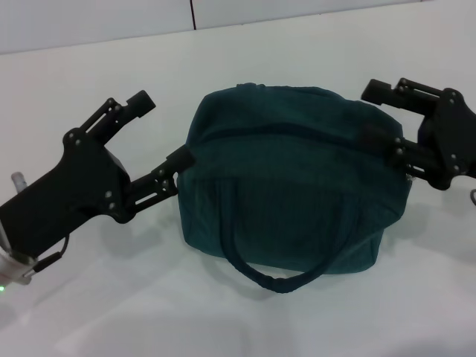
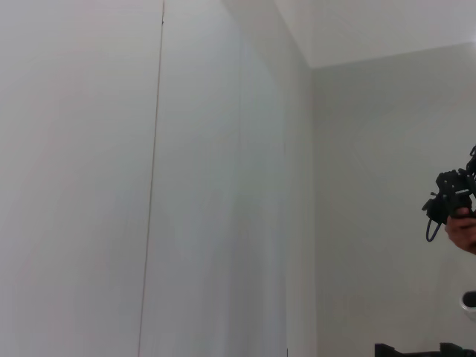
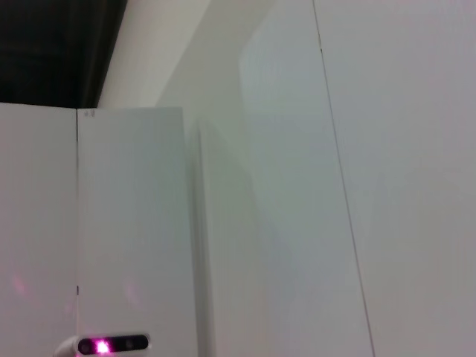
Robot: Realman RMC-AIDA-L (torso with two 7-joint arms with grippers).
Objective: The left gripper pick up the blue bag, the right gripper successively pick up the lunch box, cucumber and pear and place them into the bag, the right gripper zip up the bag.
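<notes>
The blue bag (image 1: 286,178) sits bulging in the middle of the white table, its zipper line running along the top and one loop handle (image 1: 271,275) hanging down at the front. My left gripper (image 1: 165,126) is open at the bag's left end, with its lower finger (image 1: 167,175) over the fabric's edge. At the bag's right end my right gripper (image 1: 380,117) is open too, its lower finger (image 1: 409,152) over the bag's upper corner. The lunch box, cucumber and pear are out of view. Both wrist views show mostly walls.
The white table (image 1: 111,297) extends around the bag. In the left wrist view a hand holds a black device (image 2: 452,201) far off. In the right wrist view a white cabinet (image 3: 126,223) carries a pink light (image 3: 100,346).
</notes>
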